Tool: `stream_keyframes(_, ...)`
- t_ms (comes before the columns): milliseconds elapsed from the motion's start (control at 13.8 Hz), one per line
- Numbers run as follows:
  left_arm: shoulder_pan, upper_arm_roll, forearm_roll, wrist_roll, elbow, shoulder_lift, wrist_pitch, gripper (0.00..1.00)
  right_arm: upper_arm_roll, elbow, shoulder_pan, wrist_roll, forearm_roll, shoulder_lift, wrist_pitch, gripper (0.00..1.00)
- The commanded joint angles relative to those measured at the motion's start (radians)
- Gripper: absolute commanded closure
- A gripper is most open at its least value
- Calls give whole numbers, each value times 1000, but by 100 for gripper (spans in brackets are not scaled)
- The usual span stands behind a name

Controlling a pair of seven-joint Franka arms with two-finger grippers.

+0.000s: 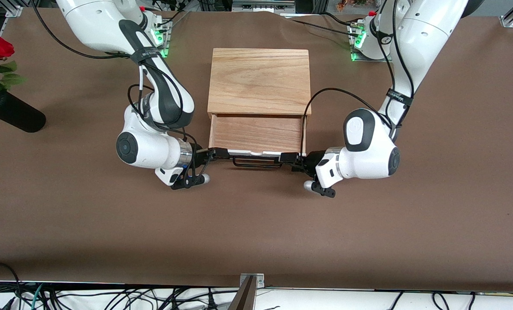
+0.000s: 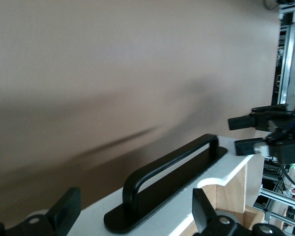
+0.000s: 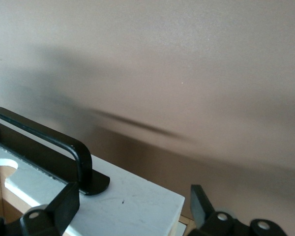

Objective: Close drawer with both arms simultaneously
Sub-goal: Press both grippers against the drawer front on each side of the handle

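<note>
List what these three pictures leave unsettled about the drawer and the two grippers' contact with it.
- Front view: whether the left gripper and right gripper press the drawer's front panel; the view is too steep.
- Left wrist view: the left gripper's fingertip contact, cut off by the picture's edge.
- Right wrist view: likewise for the right gripper.
- All views: the box hides the drawer's inner end.

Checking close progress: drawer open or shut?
Open. The drawer is pulled out of the oak box, floor exposed; left gripper and right gripper straddle its front panel's ends.
</note>
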Motion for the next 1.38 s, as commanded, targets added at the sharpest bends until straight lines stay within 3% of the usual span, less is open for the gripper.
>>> stream_keyframes(0, -15, 6, 33, -98, -10, -14, -1, 0, 12, 19, 1, -12, 19, 19, -10, 0)
stream_keyframes(508, -40, 5, 198, -228, -15, -17, -4, 0, 24, 17, 26, -6, 21, 24, -21, 0)
stream_keyframes(872, -43, -3, 202, -336, -10, -17, -114, 0, 24, 8, 44, -6, 21, 30, -30, 0)
stream_keyframes(1307, -43, -3, 202, -351, 1, -18, -235, 0, 24, 11, 35, -12, 21, 27, -184, 0)
